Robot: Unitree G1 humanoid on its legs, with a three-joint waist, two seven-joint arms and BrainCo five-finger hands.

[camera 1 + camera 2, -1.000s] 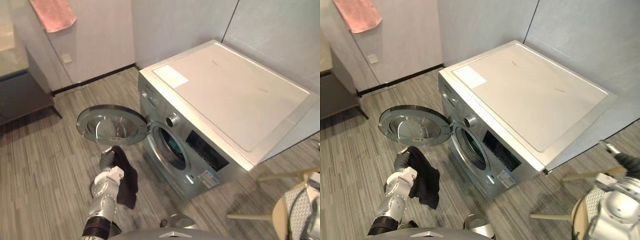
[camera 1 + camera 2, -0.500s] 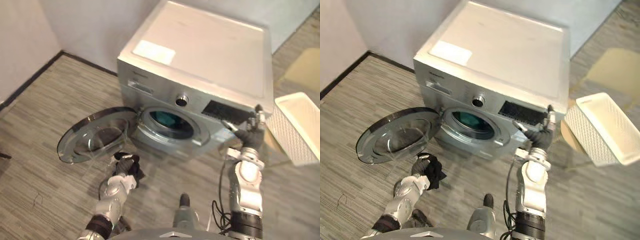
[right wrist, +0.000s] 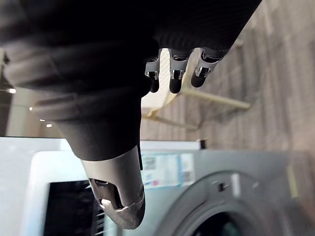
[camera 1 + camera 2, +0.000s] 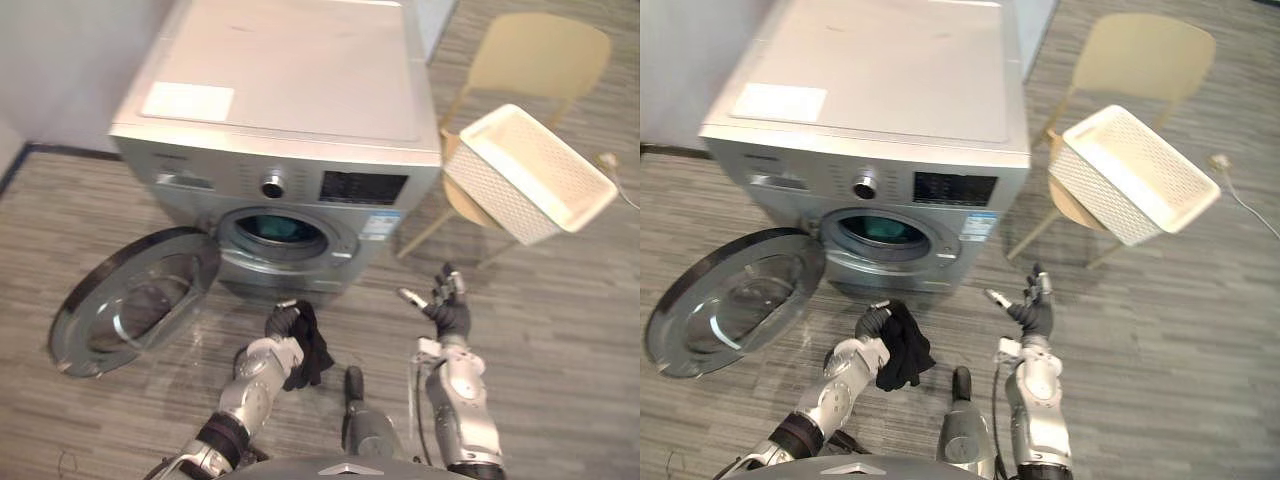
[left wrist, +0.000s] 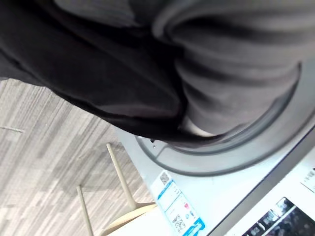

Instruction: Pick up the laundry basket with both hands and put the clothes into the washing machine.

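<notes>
Washing machine (image 4: 290, 80): silver front-loader, front facing the robot. Its round door (image 4: 130, 300) is swung wide open to the robot's left, low over the grey striped floor (image 4: 560, 330). The drum opening (image 4: 275, 228) is uncovered. The inside reads dark teal, and its contents cannot be made out.

Chair (image 4: 540, 55): pale wood, standing just right of the machine. Its seat is mostly covered by the basket.

Laundry basket (image 4: 530, 175): white, perforated walls, resting tilted on the chair seat with its mouth turned up and to the right. What shows of the interior is plain white. One end is close to the machine's right front corner, but whether they touch cannot be told. It is well apart from both hands.

Dark garment (image 4: 308, 345): bunched and hanging from the left hand, outside the drum. It is below and just in front of the drum opening, above the floor.

Left hand (image 4: 282, 325): fingers curled round the top of the garment. In the left wrist view the cloth (image 5: 98, 73) drapes over the hand and hides the fingers. The drum's grey rim shows close beyond it.

Right hand (image 4: 1032, 305): raised to the right of the machine's front, below the basket. Fingers (image 3: 174, 73) are extended, thumb apart, and it holds nothing.
</notes>
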